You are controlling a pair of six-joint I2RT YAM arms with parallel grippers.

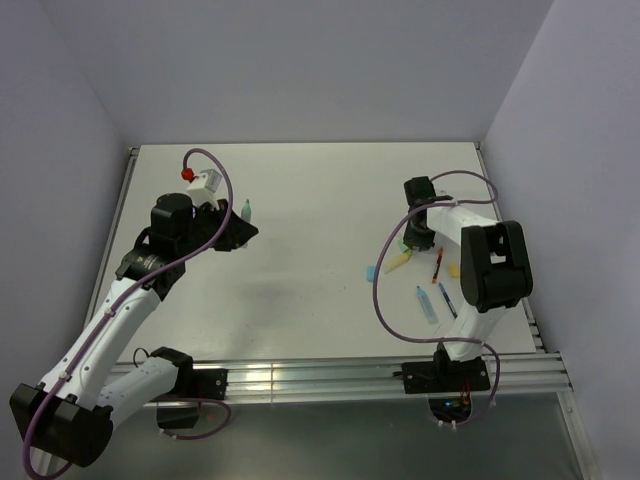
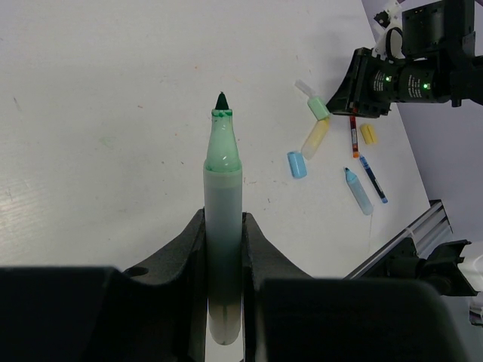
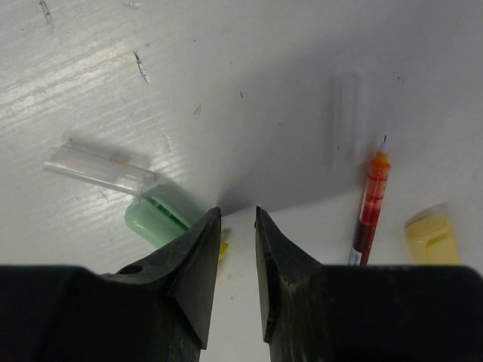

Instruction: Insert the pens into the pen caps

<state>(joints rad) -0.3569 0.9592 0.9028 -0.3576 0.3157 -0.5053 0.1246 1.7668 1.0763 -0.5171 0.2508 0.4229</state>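
While the left hand (image 2: 224,220) pinches the green marker (image 2: 223,170), its tip points straight forward.

Red pen (image 3: 368,207), lower end behind the right pincer (image 3: 237,213)

On the table (image 1: 300,200), left side: a marker (image 1: 246,210) sits clamped in the left gripper (image 1: 240,222), well apart from everything else. Right side: the right gripper (image 3: 236,215) hangs over the far end of a loose cluster — a cap (image 3: 158,215) just left of its fingertips, a slim tube (image 3: 94,167) touching that cap's far side, a thin pen (image 3: 368,215) to the right, a second cap (image 3: 432,237) beyond it. A second marker (image 1: 400,262) lies nearer, a third cap (image 1: 372,271) to its left. Nearest the bases, a third marker (image 1: 427,303) and second thin pen (image 1: 447,300) lie side by side.
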